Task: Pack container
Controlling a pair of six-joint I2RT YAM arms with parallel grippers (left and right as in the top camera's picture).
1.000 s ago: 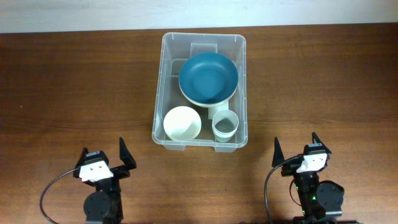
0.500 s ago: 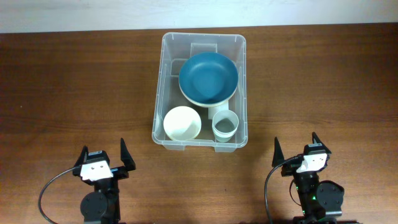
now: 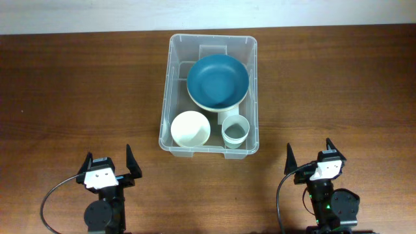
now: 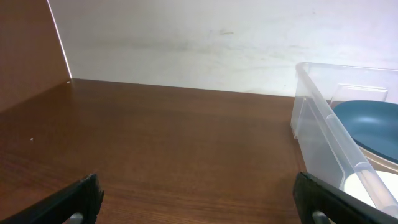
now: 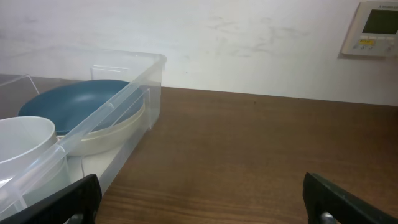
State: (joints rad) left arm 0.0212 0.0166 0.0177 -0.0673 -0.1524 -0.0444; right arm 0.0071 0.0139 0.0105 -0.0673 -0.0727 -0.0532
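**Container ahead and between both arms, both sets of fingers apart and empty**

The container (image 3: 166,91) sits on the table (image 3: 78,84) forward of both arms. It lies ahead and to the right of the left fingers (image 4: 74,200), and ahead and to the left of the right fingers (image 5: 62,200). Its long axis runs straight away from the arms, so its short near wall faces the gap between them. Neither arm is clearly nearer, since each stands about as far from its own near corner of the container.

Inside, a blue bowl (image 3: 218,80) rests on a cream dish (image 5: 112,138) in the far half. A white bowl (image 3: 190,127) sits at the near corner on the left fingers' side. A pale cup (image 3: 235,130) stands just beside it, at the near corner on the right fingers' side.

Both sets of fingers are spread wide, hold nothing and touch nothing. They are well short of the container's near wall, with bare table between them and it. Each wrist view shows the container's side wall and some of the dishes inside off to one edge of the frame.

With the dishes already inside, the packing looks finished or close to it. Any further reach would go forward and inward, over the near rim.
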